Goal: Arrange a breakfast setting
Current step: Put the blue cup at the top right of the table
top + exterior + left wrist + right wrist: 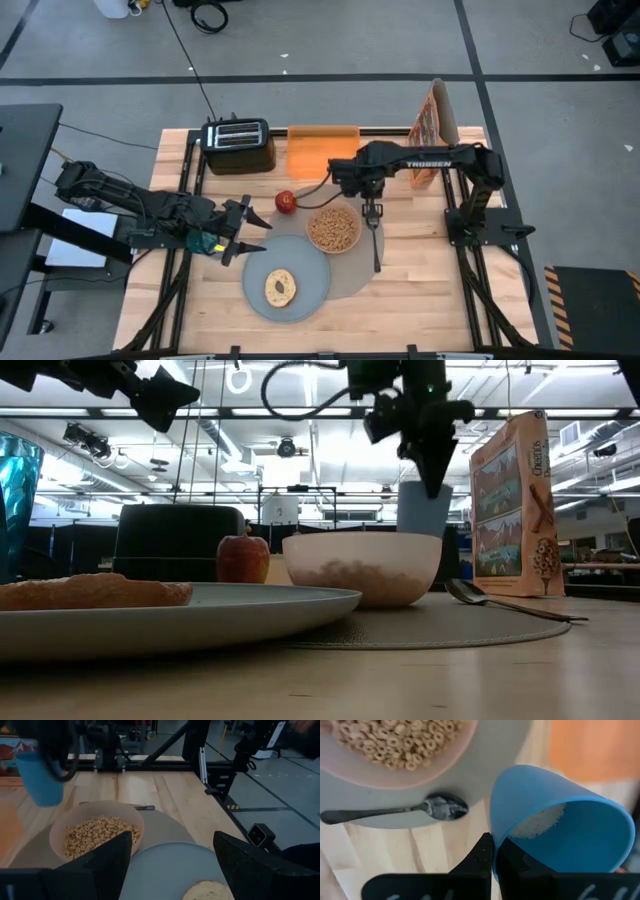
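A pale pink bowl [333, 228] of cereal rings and a metal spoon [376, 245] rest on the round taupe mat [352, 272]. The grey plate [300, 262] overlaps the mat's near left and carries the bagel [280, 288]. A red apple [286, 202] stands on the table behind the bowl. My right gripper [493, 842] points down above the spoon's bowl end, shut on the small blue cup [555, 820]. My left gripper [245, 230] waits open at the plate's left, nothing between its fingers [110, 860]. My right gripper holds the blue cup by its rim [494, 827], one finger inside the cup and one outside, the wall pinched between them. The fingers come from above, pointing down. The cup [425, 508] hangs upright below them, lifted clear of the table beside the bowl.
A black toaster [238, 140] and an orange tray [322, 150] stand along the far edge, with an upright cereal box [432, 130] at the far right. Bare wood lies right of the spoon and along the near edge.
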